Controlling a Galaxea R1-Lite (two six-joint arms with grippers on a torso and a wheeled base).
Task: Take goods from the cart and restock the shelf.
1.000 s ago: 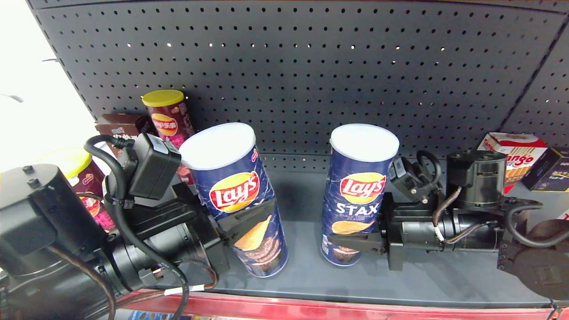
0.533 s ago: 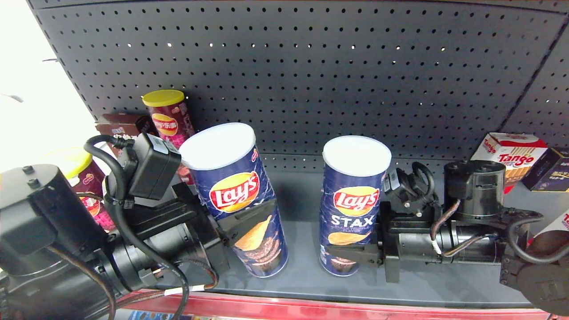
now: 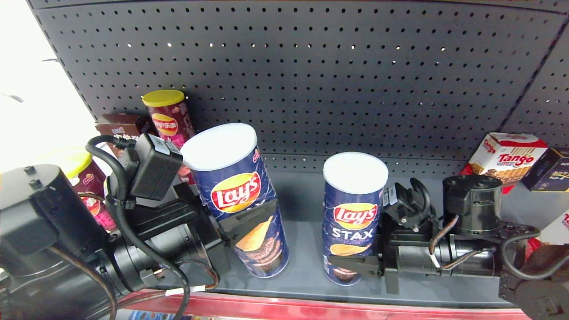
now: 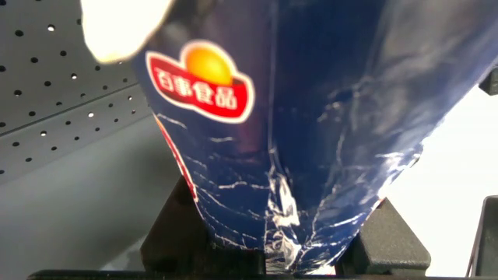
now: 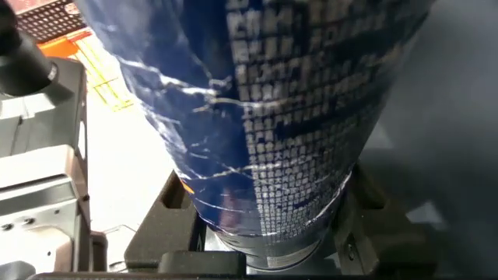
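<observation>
Placing on the shelf [image 3: 302,278]: left gripper [image 3: 243,223] clamps the tilted left chip can [image 3: 231,186], right gripper [image 3: 352,263] grips the right chip can [image 3: 354,209]; next, probably straighten and release.

left can [image 3: 235,195]: glossy printed wrap, matt white lid
right can [image 3: 353,218]: same glossy wrap, matt white lid
my left pincer [image 3: 249,214], right pincer [image 3: 349,258]: smooth matt black plastic
back wall [image 3: 311,80], upper frame: matt perforated metal
shelf deck [image 3: 302,200]: smooth painted metal, faint sheen
front strip [image 3: 311,310], bottom edge: glossy red
box [image 3: 506,155], right edge: printed cardboard
</observation>
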